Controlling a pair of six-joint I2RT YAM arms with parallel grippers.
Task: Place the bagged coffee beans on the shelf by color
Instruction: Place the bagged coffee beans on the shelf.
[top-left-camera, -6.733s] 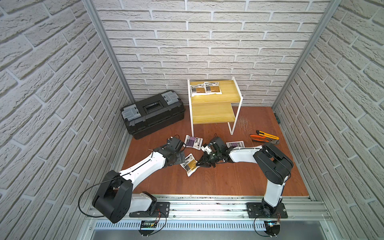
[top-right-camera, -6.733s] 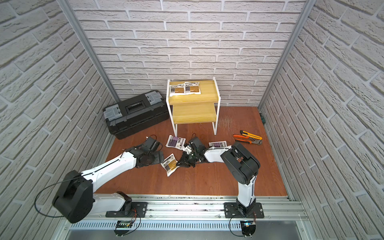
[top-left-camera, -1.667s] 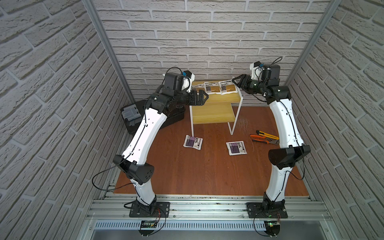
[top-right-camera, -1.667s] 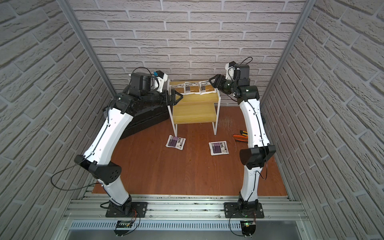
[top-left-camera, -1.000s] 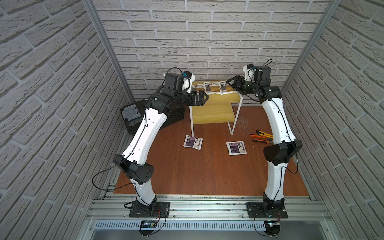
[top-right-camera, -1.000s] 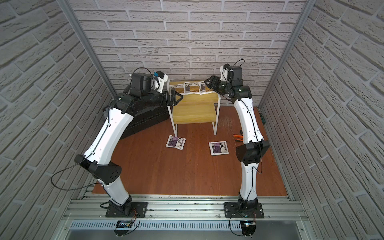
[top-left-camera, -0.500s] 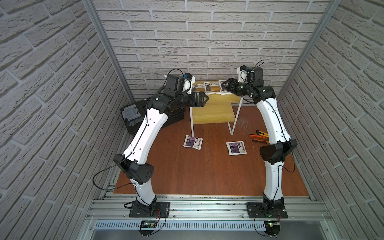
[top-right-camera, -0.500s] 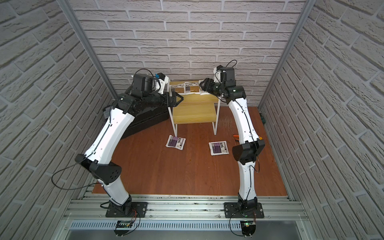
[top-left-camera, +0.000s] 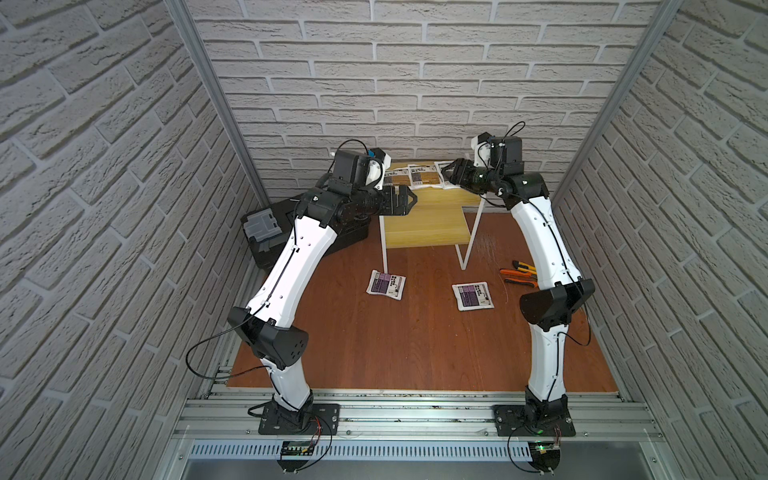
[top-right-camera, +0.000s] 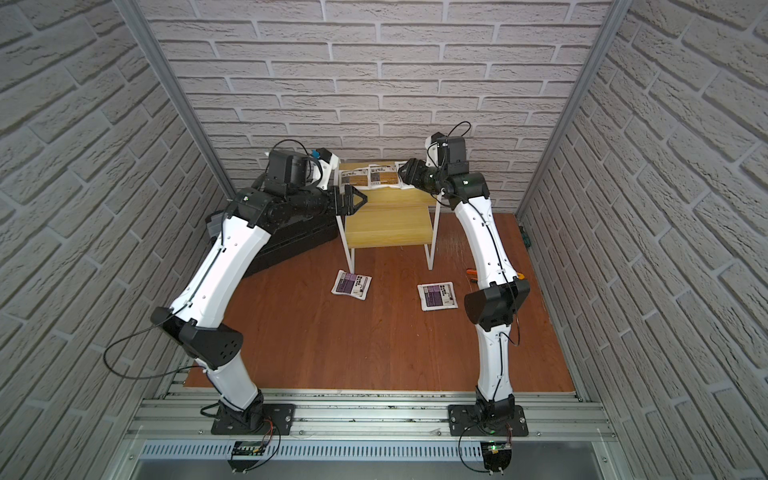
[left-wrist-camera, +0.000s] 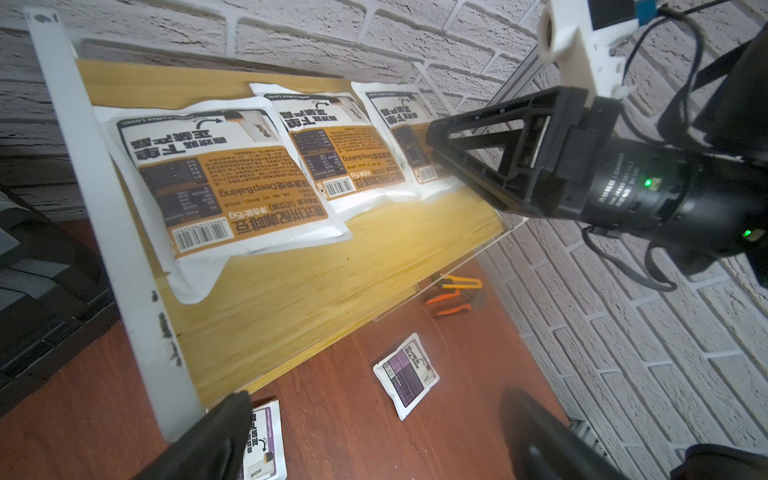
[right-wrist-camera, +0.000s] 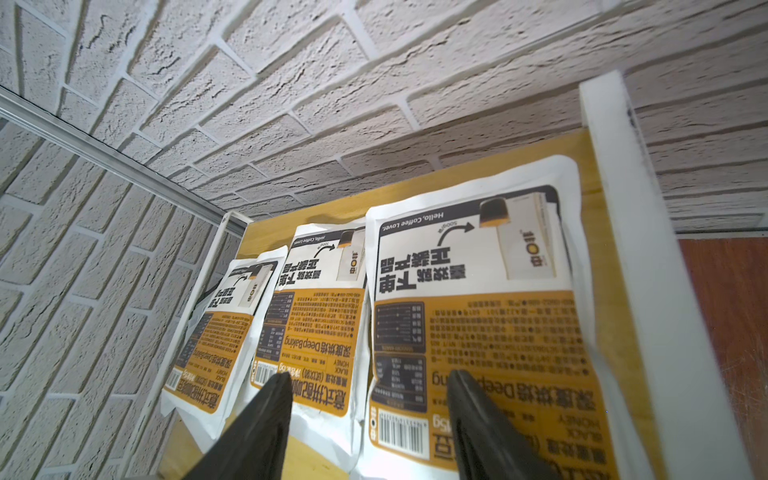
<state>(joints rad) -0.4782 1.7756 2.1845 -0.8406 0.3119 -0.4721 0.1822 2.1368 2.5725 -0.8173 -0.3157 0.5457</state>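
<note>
White brick walls (top-left-camera: 415, 62) are closing in a reddish-brown tabletop (top-left-camera: 415, 345), and the shelf (top-left-camera: 428, 232) is standing at its back; three orange-brown pouches (right-wrist-camera: 473, 316) are lying side by side on the shelf's top board, while two purple pouches (top-left-camera: 386, 284) are lying flat on the tabletop just in front of the shelf, apart from each other. I am holding my right end effector (right-wrist-camera: 370, 415) over the shelf's top board, fingers spread and gripping nothing, above the pouch at the end of the row; my left end effector (top-left-camera: 405, 200) is hovering at the shelf's opposite side, likewise spread and empty. I am judging the purple pouches to be light, soft and pillowy, with smooth film that may be slipping and beans shifting inside; I am expecting a pinch across a sealed edge, or on the puffed middle, to be holding better than a squeeze from the sides; the shelf's lower board is lying bare for them.
</note>
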